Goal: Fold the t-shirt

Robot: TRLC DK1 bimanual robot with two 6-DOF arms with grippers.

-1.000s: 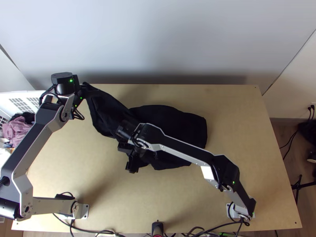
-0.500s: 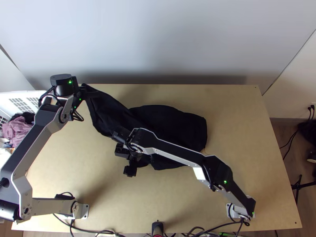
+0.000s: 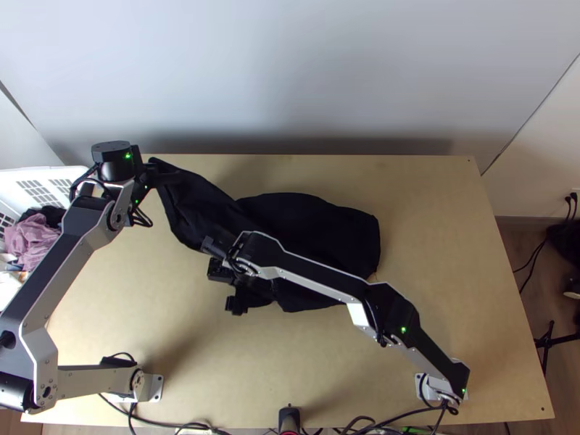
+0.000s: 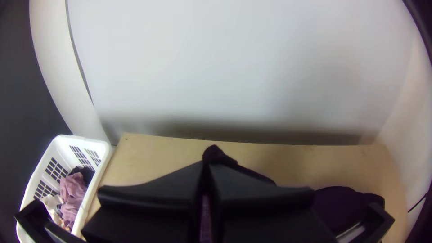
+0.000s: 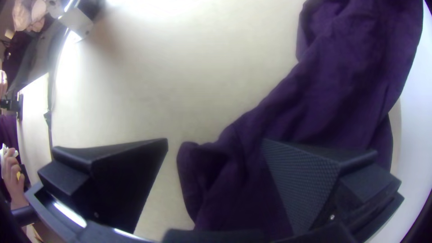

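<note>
Black in the top view, the t-shirt (image 3: 319, 225) lies bunched and uneven across the middle of the table, with a strip stretching to the far left. My left gripper (image 3: 154, 172) is shut on the end of that strip. In the left wrist view a cloth tip pokes out beyond the closed left gripper (image 4: 206, 165), and more t-shirt (image 4: 344, 204) lies farther off. My right gripper (image 3: 224, 287) stands open at the cloth's near-left edge, its arm hiding part of the shirt. Dark purple t-shirt (image 5: 342, 90) passes beneath one finger of the right gripper (image 5: 216, 143).
A white laundry basket (image 4: 83, 140) with pink and dark clothes stands beyond the table's left edge. Bare table (image 3: 428, 217) extends right of the shirt. Cables run along the near edge. A person's hand (image 5: 12, 173) appears at the right wrist view's edge.
The right gripper has lowered a little at the near side of the shirt. My left gripper has come slightly toward the near side, and the held cloth end moved with it.
</note>
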